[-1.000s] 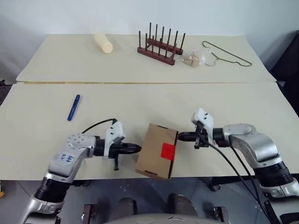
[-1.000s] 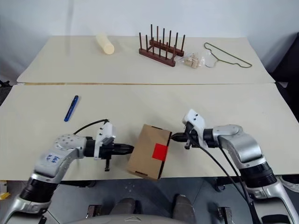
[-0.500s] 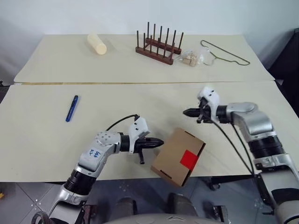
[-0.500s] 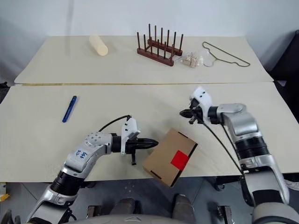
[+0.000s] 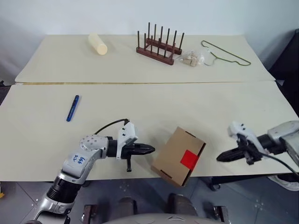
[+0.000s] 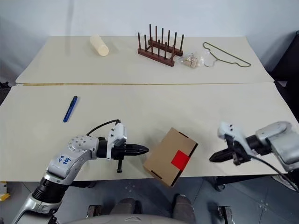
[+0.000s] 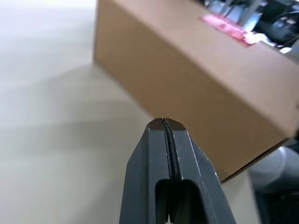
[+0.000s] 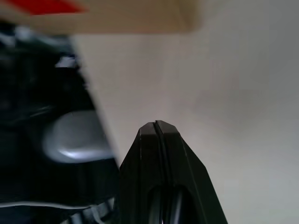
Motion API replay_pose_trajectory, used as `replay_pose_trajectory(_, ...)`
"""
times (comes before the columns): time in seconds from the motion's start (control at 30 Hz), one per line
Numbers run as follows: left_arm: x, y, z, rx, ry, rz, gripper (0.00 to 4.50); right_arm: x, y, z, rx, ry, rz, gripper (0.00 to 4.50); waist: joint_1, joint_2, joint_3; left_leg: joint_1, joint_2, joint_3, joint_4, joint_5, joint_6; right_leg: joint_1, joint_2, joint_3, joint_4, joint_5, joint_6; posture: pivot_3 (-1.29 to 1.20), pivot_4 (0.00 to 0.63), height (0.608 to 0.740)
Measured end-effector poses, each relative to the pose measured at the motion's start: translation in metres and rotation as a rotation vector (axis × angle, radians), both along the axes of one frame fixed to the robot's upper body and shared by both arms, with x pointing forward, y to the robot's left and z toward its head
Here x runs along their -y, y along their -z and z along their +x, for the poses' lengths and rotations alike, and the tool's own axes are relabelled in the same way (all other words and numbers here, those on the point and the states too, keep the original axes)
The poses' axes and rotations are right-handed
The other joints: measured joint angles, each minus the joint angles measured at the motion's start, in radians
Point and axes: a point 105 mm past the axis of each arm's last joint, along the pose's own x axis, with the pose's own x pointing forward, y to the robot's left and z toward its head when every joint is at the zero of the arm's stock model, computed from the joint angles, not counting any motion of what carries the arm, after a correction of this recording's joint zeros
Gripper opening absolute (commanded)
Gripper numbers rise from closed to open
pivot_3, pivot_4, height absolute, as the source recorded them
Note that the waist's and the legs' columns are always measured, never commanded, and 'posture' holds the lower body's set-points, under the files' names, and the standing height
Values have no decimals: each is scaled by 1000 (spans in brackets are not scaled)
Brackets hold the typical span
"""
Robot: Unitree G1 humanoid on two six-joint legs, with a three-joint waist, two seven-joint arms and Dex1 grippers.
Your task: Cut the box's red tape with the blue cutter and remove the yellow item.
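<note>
The brown cardboard box (image 5: 174, 154) lies closed and skewed at the table's front edge, one corner hanging over it. The red tape (image 5: 188, 160) sits on its lid toward the right side. My left gripper (image 5: 152, 150) is shut and empty, pointing at the box's left side with a small gap between them. My right gripper (image 5: 219, 159) is shut and empty too, off to the box's right near the front edge, pointing back toward it. The blue cutter (image 5: 73, 108) lies alone on the table far to the left. The yellow item is just visible at the far left, below the table's front edge.
On the far table stand a cream cylinder (image 5: 97, 44), a wooden peg rack (image 5: 160, 45), a small bag of pieces (image 5: 191, 59) and a wire hanger (image 5: 225, 52). A seam (image 5: 140, 83) runs between the two tables.
The box slid right and turned. My left gripper followed it, then eased back slightly. My right gripper left the box's right side, rose, then swung out right and down to the front edge.
</note>
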Motion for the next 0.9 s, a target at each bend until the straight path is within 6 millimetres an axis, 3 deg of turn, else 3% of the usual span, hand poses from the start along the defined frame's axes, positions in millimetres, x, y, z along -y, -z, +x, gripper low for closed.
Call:
replay_pose_trajectory(0.13,5,0,-8,-37,41,1,0,-43,-3,-2,-20,-29,147,16,2,0,0,0,1,0,1,0,0,0,0,0,1,0,0,0,150,740)
replay_pose_trajectory(0.27,4,1,-7,-52,8,4,0,-62,-14,16,39,35,215,16,6,0,0,-1,1,0,3,0,0,0,0,0,0,1,-1,0,150,740)
replay_pose_trajectory(0.53,12,5,-2,-51,-65,-32,0,-74,-23,70,217,229,286,16,2,0,0,-1,1,0,3,0,0,0,1,0,1,1,-1,0,150,740)
replay_pose_trajectory(0.9,34,3,30,36,-200,-57,0,-74,-16,122,387,244,187,16,0,0,0,-1,0,0,3,0,0,0,1,0,1,2,0,0,150,740)
